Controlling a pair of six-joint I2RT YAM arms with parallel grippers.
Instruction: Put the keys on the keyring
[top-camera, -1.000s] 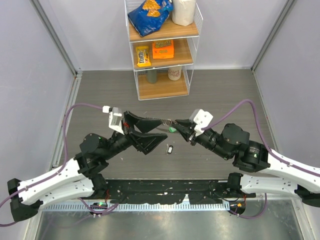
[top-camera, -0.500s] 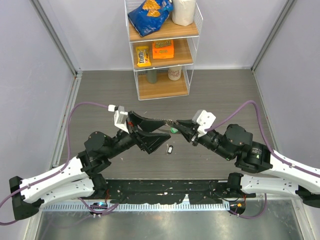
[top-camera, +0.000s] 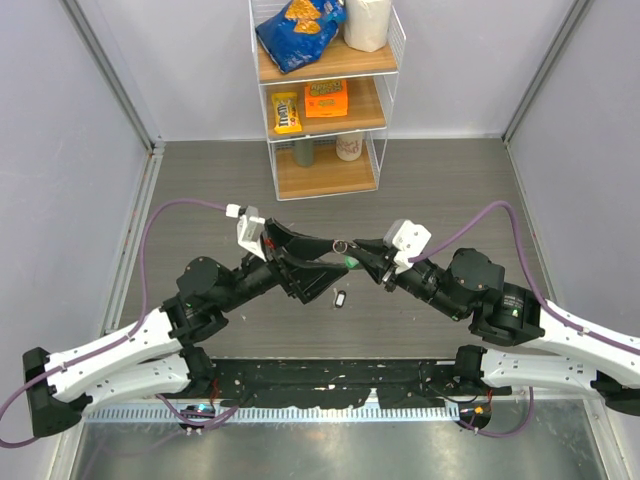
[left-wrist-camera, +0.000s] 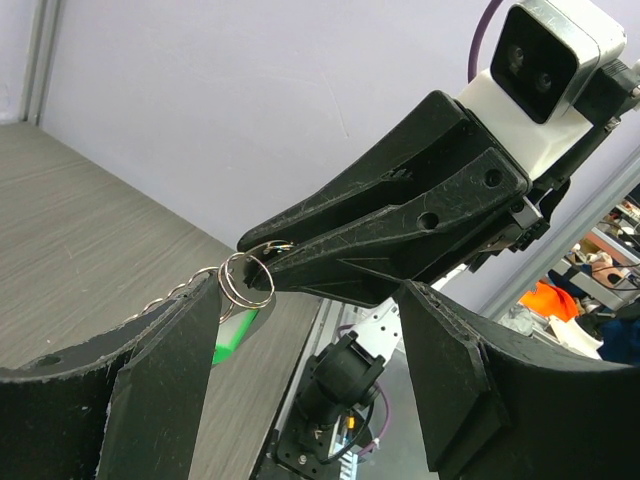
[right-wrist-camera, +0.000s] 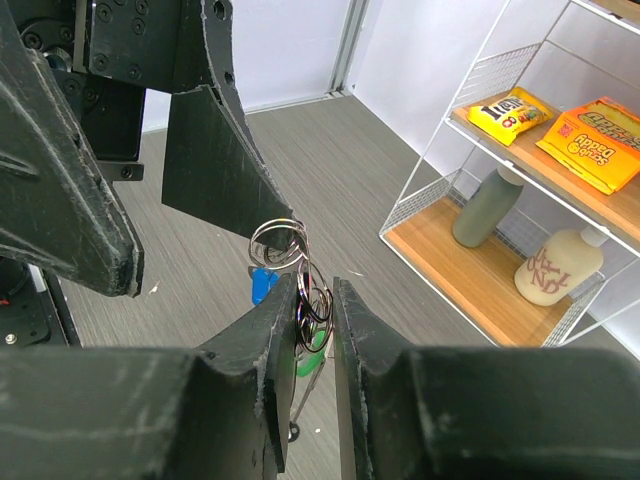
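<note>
Being pinched in the right gripper's jaws, the keyring is offered for threading; it should also be gripped with the left gripper's spread jaws.

- Grey wood-grain table
- One small dark-and-whitish key lies flat on it, near its middle
- White wire rack stands at the far edge
- Its wooden shelves carry a blue chip bag, white bag, yellow candy bag, orange pack, grey bottle and cream bottle

Both arms are white and black with purple cables.
</note>
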